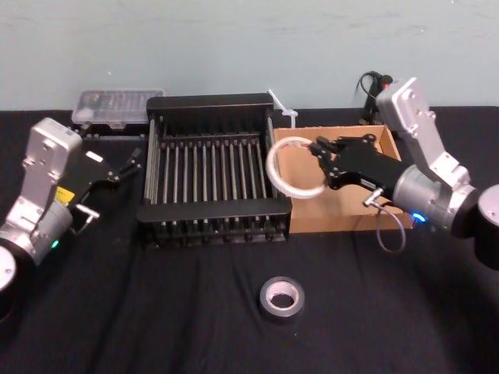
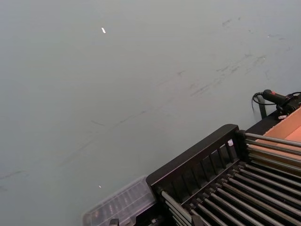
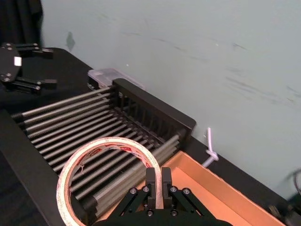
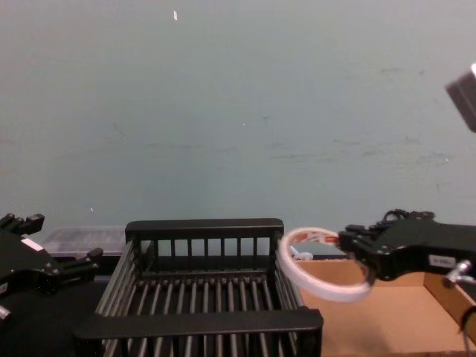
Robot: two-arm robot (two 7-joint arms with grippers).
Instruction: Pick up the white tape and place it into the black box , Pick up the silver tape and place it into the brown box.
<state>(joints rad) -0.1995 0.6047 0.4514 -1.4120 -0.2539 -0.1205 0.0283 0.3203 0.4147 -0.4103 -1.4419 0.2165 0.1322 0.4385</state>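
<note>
The white tape point(image 1: 274, 173) hangs upright in the air, with my right gripper point(image 1: 322, 164) shut on its rim. It hovers over the edge where the black box point(image 1: 214, 212) meets the brown box point(image 1: 343, 209). From the right wrist, the tape point(image 3: 108, 142) sits in front of the gripper point(image 3: 158, 181), above the black box's bars point(image 3: 70, 117). The silver tape point(image 1: 281, 297) lies flat on the black table in front of both boxes. My left gripper point(image 1: 117, 165) rests open left of the black box.
A clear plastic case point(image 1: 117, 107) sits behind the black box at the back left. A white zip tie point(image 1: 282, 109) and a black cabled device point(image 1: 374, 82) lie at the table's back edge near the wall.
</note>
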